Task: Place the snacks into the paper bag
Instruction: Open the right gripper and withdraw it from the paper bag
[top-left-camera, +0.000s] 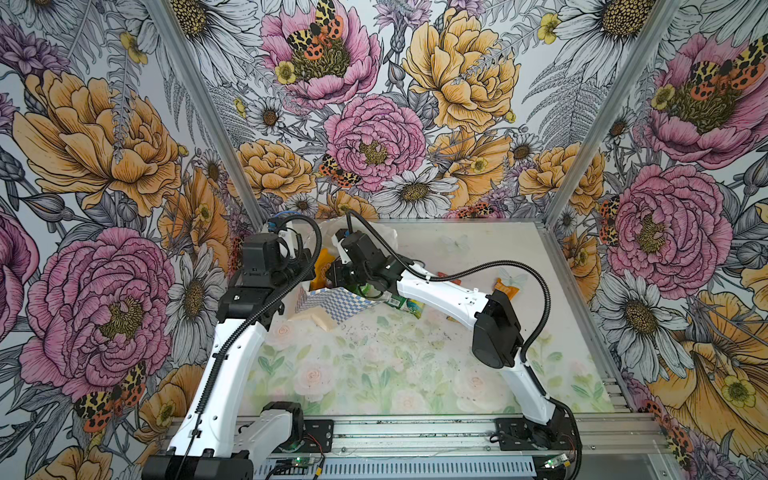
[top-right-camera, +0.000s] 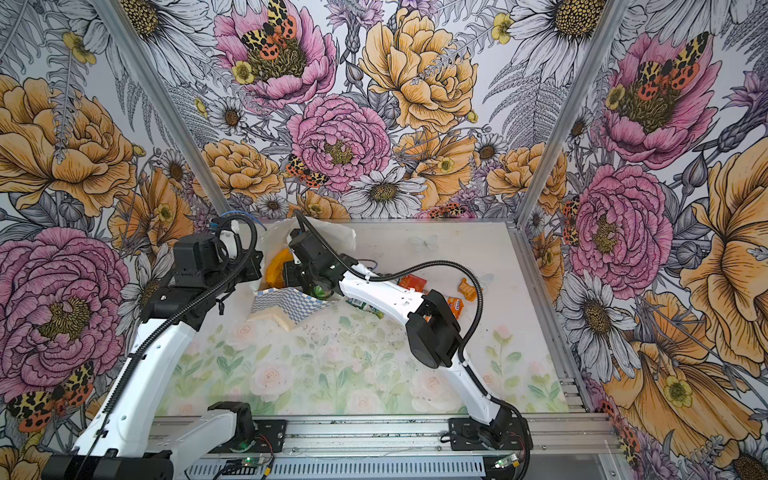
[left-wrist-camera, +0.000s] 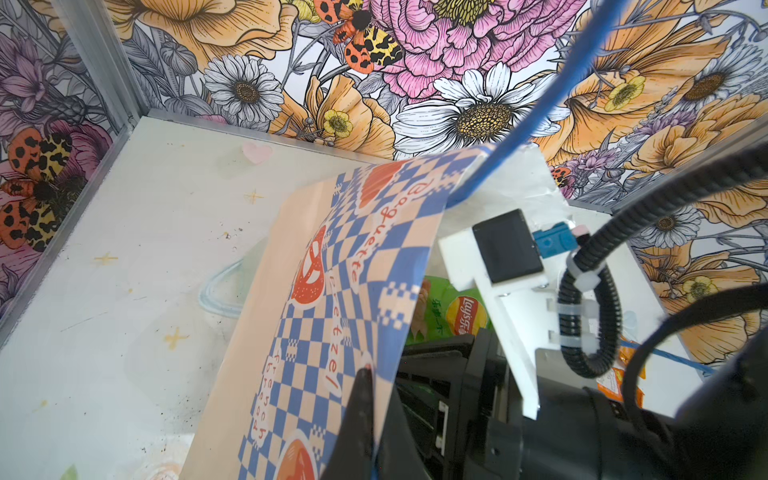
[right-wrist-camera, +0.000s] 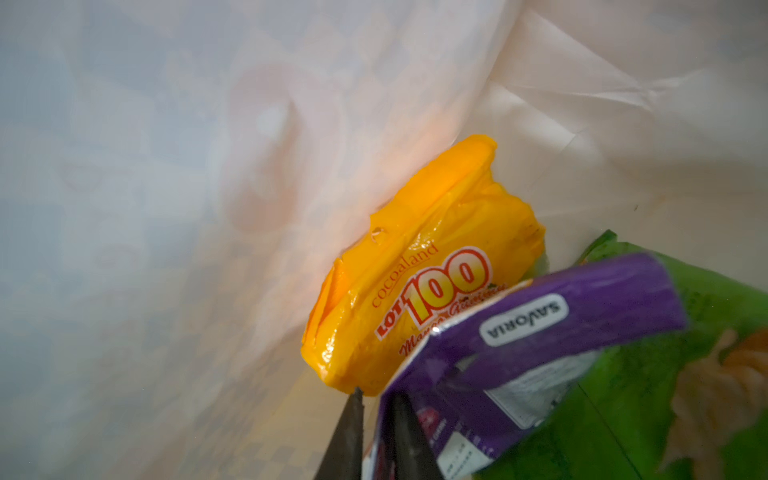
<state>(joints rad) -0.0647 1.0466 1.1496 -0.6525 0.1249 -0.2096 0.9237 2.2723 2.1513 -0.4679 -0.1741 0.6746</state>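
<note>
Three snack packets in paper bag (top-left-camera: 332, 305), mid-frame just left of centre, top view: yellow-orange Lot 100 pack (right-wrist-camera: 415, 257), purple Savoria packet (right-wrist-camera: 582, 307), green Lay's bag (left-wrist-camera: 461, 316). Right hand (right-wrist-camera: 378, 395) inside bag, narrowly parted around purple packet edge. Left hand (left-wrist-camera: 370, 376) clamped on bag's checkered wall.

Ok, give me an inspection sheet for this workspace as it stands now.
Surface: table, floral mat with scattered dark specks.
Job's things: bag at the far side, left of middle; yellow packet, purple packet and green packet inside it; red packet, orange sachet, orange-white pack and green-white pack lie outside.
Clutter: nothing seen.
Grippers: left gripper shut on the bag's edge; right gripper inside the bag, fingers slightly apart beside the purple packet, grip unclear.
Cables: black conduit along each arm, no snag seen.
Surroundings: floral walls.
</note>
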